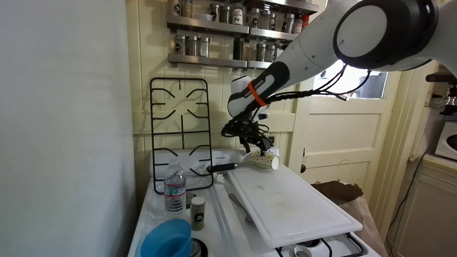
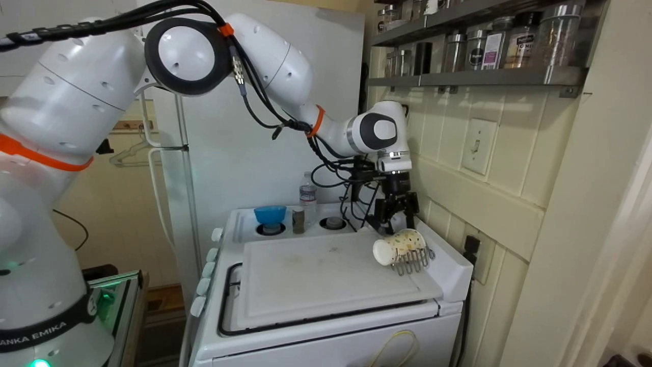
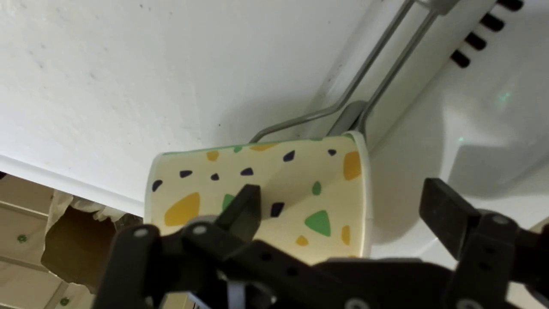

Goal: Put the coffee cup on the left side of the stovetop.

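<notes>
The coffee cup (image 1: pixel 263 160), cream with green, yellow and dark spots, lies on its side at the back of the white board. It rests by the wire head of a masher, and it shows too in an exterior view (image 2: pixel 405 243) and in the wrist view (image 3: pixel 296 184). Its rolled rim faces the back panel. My gripper (image 3: pixel 341 199) is open just above the cup. In the wrist view one finger is over the cup's side and the other is past the rim. Both exterior views show the gripper (image 1: pixel 255 149) (image 2: pixel 399 224). The white stovetop (image 1: pixel 214 210) (image 2: pixel 247 230) is partly under the board.
The white board (image 1: pixel 285 200) covers one side of the stovetop. The masher (image 1: pixel 223 167) lies at the back, a spoon (image 1: pixel 241 207) beside the board. A bottle (image 1: pixel 175 200), spice jar (image 1: pixel 197 214) and blue bowl (image 1: pixel 169 237) stand opposite. A black grate (image 1: pixel 182 133) leans upright behind.
</notes>
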Robot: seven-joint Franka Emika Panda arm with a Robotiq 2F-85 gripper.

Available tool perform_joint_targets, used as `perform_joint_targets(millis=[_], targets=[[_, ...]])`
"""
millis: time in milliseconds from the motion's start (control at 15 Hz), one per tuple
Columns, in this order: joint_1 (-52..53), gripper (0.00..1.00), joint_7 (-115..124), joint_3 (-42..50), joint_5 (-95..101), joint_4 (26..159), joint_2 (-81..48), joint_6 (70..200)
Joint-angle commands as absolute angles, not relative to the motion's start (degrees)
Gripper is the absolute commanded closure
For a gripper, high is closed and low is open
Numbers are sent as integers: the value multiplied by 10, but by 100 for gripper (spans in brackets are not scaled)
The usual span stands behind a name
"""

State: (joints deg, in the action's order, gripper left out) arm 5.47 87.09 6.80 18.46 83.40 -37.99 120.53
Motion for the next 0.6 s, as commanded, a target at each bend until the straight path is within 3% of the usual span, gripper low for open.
perform_joint_targets(millis=[0, 400, 467, 533], targets=[[41, 0, 847, 74, 158, 875, -361, 1230], [4, 0, 722, 65, 95, 918, -322, 1200], [3, 5, 713, 68, 88, 924, -313, 1186], [2, 26, 706, 71, 83, 928, -305, 1176]])
